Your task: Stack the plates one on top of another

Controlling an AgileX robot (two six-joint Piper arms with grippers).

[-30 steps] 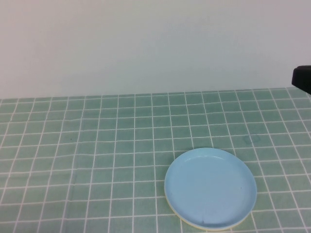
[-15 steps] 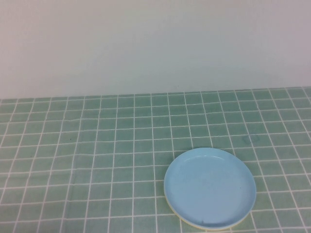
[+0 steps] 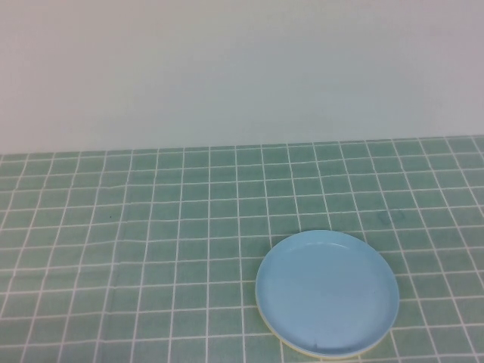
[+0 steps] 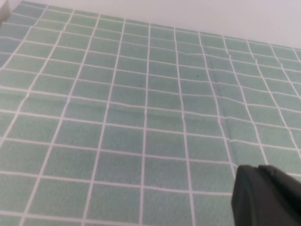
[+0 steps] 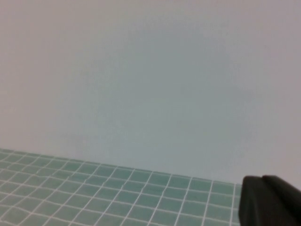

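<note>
1. On the green checked tablecloth (image 3: 151, 227), toward the near right of the high view, the light blue plate (image 3: 327, 293) lies flat as the top of a pile. A thin yellow rim (image 3: 302, 352) shows under its near edge; a white plate cannot be made out from here.

2. The left gripper (image 4: 268, 195) is out of the high view. Its wrist view shows the dark tip closed and empty, held above bare cloth with no plate near it.

3. The right gripper (image 5: 270, 201) is likewise out of the high view. Its wrist view shows it closed with nothing held, raised and facing the pale wall (image 5: 150, 70).

4. Judgement: the stack appears complete, or nearly so, with both arms clear of it.

5. Risk: the yellow rim peeks out on one side only, so the plates may sit slightly off-centre. A knock from an arm crossing that corner could slide the smooth top plate off.

6. Risk: the pile sits close to the near edge of the high view. A low sweep by the right arm is the likeliest cause of contact.

7. Risk: wrinkles in the cloth could let a dragged gripper pull the cloth and shift the pile.
</note>
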